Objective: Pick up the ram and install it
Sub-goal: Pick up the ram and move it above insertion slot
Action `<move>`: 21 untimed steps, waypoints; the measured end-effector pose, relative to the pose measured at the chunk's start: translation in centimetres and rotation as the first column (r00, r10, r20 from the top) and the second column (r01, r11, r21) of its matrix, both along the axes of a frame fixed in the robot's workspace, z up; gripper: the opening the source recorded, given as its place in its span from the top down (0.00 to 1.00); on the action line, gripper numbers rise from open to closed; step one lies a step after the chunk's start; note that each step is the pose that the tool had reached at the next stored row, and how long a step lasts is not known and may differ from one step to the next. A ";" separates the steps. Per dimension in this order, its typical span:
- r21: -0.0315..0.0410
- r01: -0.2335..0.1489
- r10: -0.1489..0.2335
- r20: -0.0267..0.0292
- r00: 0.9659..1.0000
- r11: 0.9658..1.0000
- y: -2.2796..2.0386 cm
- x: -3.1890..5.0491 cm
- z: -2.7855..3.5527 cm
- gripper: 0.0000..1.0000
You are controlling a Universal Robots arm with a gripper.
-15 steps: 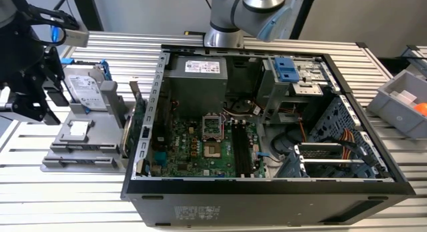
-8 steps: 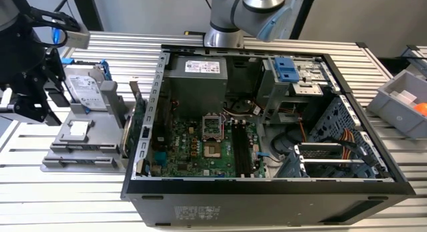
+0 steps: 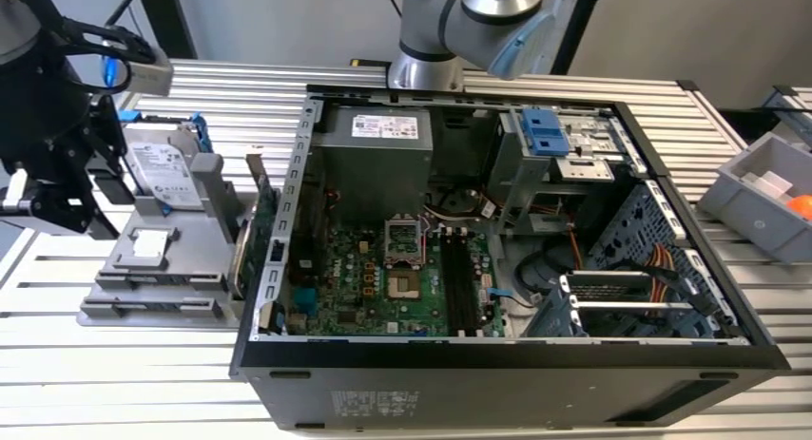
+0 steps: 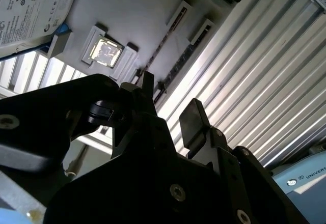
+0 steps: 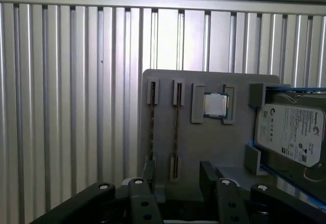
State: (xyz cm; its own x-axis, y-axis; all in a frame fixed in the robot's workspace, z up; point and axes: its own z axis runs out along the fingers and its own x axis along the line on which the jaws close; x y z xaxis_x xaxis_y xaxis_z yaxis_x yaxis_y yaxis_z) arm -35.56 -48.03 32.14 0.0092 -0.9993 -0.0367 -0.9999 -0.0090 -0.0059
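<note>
Table (image 3: 127, 364): carries the open case (image 3: 508, 354) and the gray holder (image 3: 165, 307), side by side.
Case: we judge its slots tight; a tilted stick could jam there.
Holder: may lift if a stick binds in its slot.
Gripper (image 5: 178, 170): open, empty, above the holder.
Ram (image 5: 177, 127): on edge in its holder slot; we think an off-centre close could miss or bend it.
</note>
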 end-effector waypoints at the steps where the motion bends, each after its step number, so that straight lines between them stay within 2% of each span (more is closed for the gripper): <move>1: 0.000 0.000 0.000 0.000 1.000 1.000 0.02 0.00 -0.04 0.00; 21: -0.001 0.000 0.000 0.000 1.000 1.000 0.15 0.00 -0.77 0.00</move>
